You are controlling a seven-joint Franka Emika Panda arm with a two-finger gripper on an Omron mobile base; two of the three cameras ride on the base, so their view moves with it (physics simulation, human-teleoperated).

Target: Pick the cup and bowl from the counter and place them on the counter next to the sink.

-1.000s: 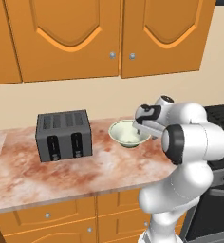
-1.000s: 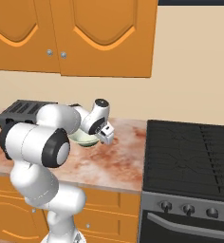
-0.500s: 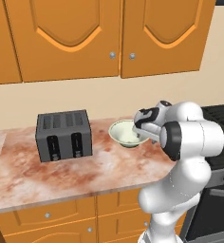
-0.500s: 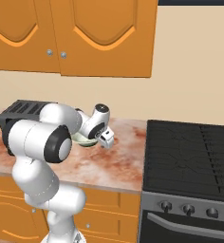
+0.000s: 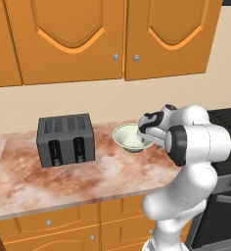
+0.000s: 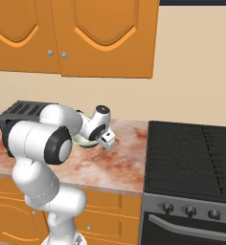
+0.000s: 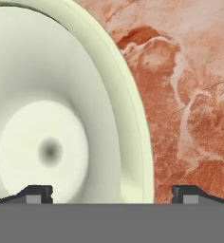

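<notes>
The pale greenish-white bowl [image 5: 127, 137] stands upright on the marbled reddish counter [image 5: 88, 176], to the right of the toaster. My gripper [image 7: 113, 194] is open and low over the bowl's right rim [image 7: 135, 123]. One fingertip [image 7: 38, 193] hangs over the bowl's inside, the other over bare counter [image 7: 190, 109] just outside the rim. Nothing is gripped. In the right base view the hand [image 6: 101, 130] covers part of the bowl [image 6: 84, 141]. The cup and the sink are out of view.
A dark four-slot toaster [image 5: 66, 139] sits on the counter left of the bowl. A black stove [image 6: 191, 162] adjoins the counter on the right. Orange wall cabinets [image 5: 112, 39] hang above, and the counter's front edge [image 5: 88, 201] runs near my base.
The hand has come down and slightly closer to the bowl's right rim. The jaws stayed open and the bowl has not moved.
</notes>
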